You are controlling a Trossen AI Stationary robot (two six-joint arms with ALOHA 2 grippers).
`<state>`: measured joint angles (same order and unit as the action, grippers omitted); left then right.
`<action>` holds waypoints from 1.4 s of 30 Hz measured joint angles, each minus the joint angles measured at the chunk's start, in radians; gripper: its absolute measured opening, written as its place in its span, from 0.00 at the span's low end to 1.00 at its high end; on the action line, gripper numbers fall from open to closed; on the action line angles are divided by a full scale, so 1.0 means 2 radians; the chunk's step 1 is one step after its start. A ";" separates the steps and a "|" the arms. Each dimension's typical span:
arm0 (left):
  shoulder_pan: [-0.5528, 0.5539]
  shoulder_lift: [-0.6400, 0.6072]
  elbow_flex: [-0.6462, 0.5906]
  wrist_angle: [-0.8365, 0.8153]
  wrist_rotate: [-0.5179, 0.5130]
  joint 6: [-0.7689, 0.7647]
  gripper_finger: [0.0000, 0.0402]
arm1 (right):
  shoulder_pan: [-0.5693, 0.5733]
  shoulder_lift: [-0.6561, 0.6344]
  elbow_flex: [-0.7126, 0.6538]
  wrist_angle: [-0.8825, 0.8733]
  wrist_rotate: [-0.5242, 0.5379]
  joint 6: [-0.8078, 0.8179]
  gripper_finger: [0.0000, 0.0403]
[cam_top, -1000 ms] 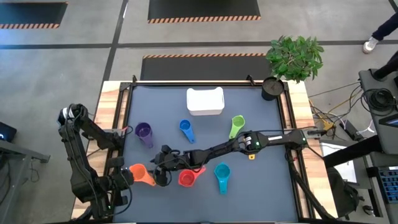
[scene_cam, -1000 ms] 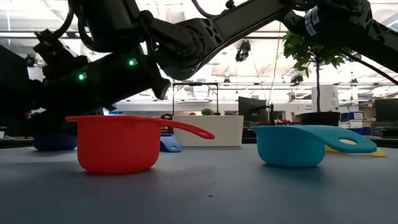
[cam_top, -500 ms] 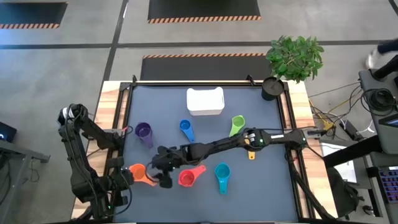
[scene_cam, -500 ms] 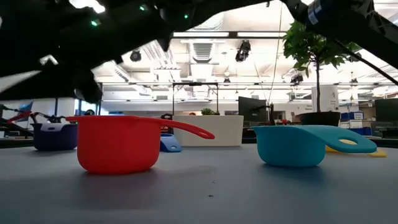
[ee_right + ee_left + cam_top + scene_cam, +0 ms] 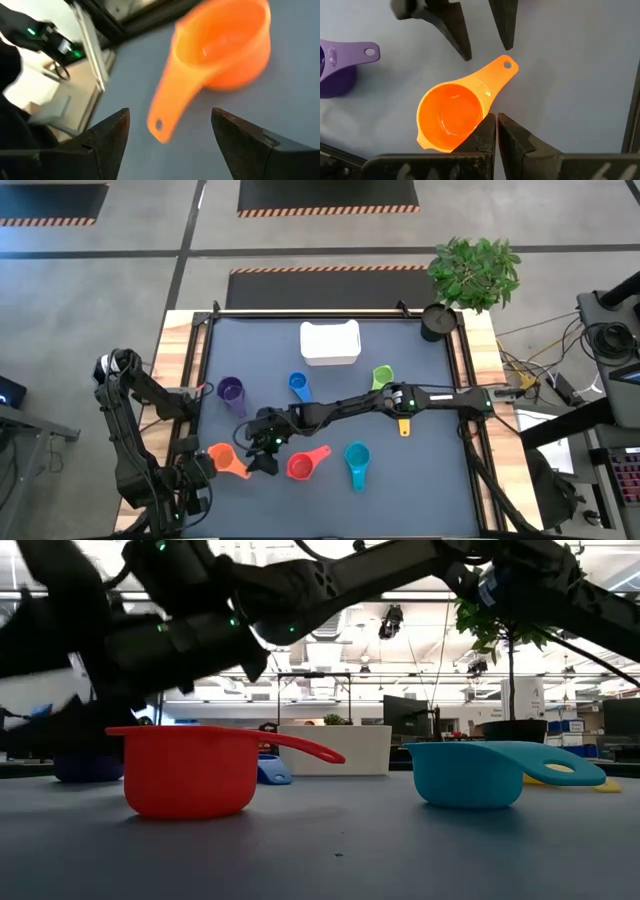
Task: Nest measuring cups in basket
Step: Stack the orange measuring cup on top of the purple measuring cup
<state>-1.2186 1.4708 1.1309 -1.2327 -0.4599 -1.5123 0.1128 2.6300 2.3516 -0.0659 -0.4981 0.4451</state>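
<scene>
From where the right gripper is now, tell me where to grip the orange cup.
Grip the orange cup by its flat handle, which points toward the open right gripper. Come from above, one finger on each long edge; the round bowl looks too wide and sits beside the left gripper.

Basket (image 5: 330, 343) behind scattered measuring cups (image 5: 300, 388); right hand (image 5: 263, 462) among them.

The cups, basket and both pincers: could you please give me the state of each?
Orange cup: upright on table, ungrasped.
Red cup: upright.
Teal cup: upright.
Purple cup: upright.
Basket: holds no cup.
Right pincer: open, by the orange cup's handle.
Left pincer: shut, beside the orange cup.
</scene>
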 joint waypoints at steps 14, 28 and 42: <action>0.000 0.000 0.000 0.000 0.000 0.003 0.00 | 0.010 0.035 0.000 0.073 0.014 -0.008 0.67; 0.000 0.000 0.000 -0.002 0.000 0.005 0.00 | 0.019 0.036 0.000 0.080 0.014 -0.010 0.58; 0.000 0.000 0.000 -0.002 0.000 0.005 0.00 | 0.020 0.036 0.000 0.100 0.024 0.012 0.43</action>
<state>-1.2186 1.4708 1.1309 -1.2360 -0.4603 -1.5017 0.1528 2.7029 2.3508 0.1333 -0.4499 0.4691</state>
